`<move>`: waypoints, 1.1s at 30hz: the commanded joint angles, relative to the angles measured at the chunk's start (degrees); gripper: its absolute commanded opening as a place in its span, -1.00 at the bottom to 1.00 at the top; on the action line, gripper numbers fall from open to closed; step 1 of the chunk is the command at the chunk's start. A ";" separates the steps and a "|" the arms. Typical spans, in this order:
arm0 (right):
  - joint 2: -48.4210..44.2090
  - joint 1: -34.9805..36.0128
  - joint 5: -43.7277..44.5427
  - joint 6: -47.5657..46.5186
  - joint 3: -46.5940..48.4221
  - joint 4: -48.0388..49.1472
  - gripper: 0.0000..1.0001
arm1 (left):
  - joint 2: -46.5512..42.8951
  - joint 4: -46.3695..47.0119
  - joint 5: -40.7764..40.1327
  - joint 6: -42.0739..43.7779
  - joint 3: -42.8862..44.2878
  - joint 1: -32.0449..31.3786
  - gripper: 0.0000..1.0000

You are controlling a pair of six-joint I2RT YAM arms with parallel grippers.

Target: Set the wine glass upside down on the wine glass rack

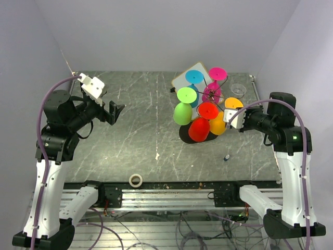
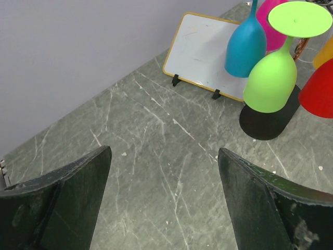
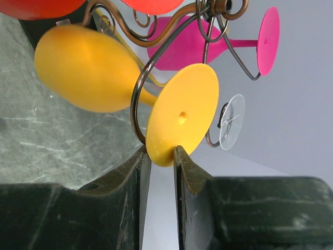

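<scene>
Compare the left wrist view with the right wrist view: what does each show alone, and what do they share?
Left wrist only: the left tool, wide open above the table; the whiteboard; the blue wine glass and green wine glass; the wine glass rack's black base.
Right wrist only: the right tool, with the foot rim of the yellow wine glass between its narrowly parted fingers, and a curled wire arm around that glass's stem.
Both: the rack, the pink wine glass, the red wine glass and the table.
</scene>
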 commanded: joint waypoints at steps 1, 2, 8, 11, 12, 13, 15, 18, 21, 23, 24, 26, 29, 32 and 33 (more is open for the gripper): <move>-0.56 -0.19 1.38 0.97 -1.45 1.65 -0.51 | -0.60 -0.12 1.13 0.84 -0.50 0.32 0.88; -0.54 -0.20 1.65 1.12 -1.65 1.83 -0.50 | -0.65 -0.18 1.09 0.85 -0.52 0.28 0.88; -0.84 -0.26 3.44 3.95 -2.30 3.88 -0.40 | -0.99 -0.06 1.29 0.87 -1.06 0.27 0.88; -0.93 -0.28 4.78 5.56 -2.71 5.05 -0.34 | -1.22 -0.14 1.37 0.94 -1.22 0.27 0.88; -0.97 -0.28 5.18 5.81 -2.83 5.27 -0.32 | -1.22 -0.17 1.32 1.00 -1.22 0.27 0.88; -1.03 -0.28 5.79 6.09 -2.99 5.49 -0.28 | -1.27 -0.23 1.44 1.06 -1.20 0.27 0.88; -1.03 -0.41 7.08 6.58 -3.32 6.00 -0.22 | -1.31 -0.32 1.56 1.07 -1.14 0.27 0.88; -1.00 -0.60 9.15 7.25 -3.78 6.75 -0.14 | -1.40 -0.45 1.56 1.24 -1.21 0.27 0.88; -1.17 -0.71 11.07 8.21 -4.28 7.58 0.02 | -1.57 -0.53 1.61 1.29 -1.36 0.27 0.88; -1.27 -0.93 12.83 9.05 -4.74 8.28 0.16 | -1.66 -0.59 1.69 1.28 -1.40 0.27 0.88; -1.30 -0.95 13.83 9.57 -4.97 8.69 0.20 | -1.66 -0.62 1.68 1.37 -1.40 0.27 0.88; -1.38 -1.21 16.30 10.73 -5.57 9.95 0.30 | -1.66 -0.76 1.72 1.42 -1.29 0.27 0.88; -1.55 -2.12 19.90 13.30 -6.37 12.43 0.40 | -1.66 -0.73 1.75 1.46 -1.23 0.27 0.88; -1.87 -3.21 22.54 16.78 -7.33 14.80 0.50 | -1.71 -0.56 1.72 1.55 -1.44 0.27 0.88; -1.96 -3.50 23.12 17.59 -7.60 15.25 0.53 | -1.79 -0.54 1.67 1.62 -1.48 0.27 0.88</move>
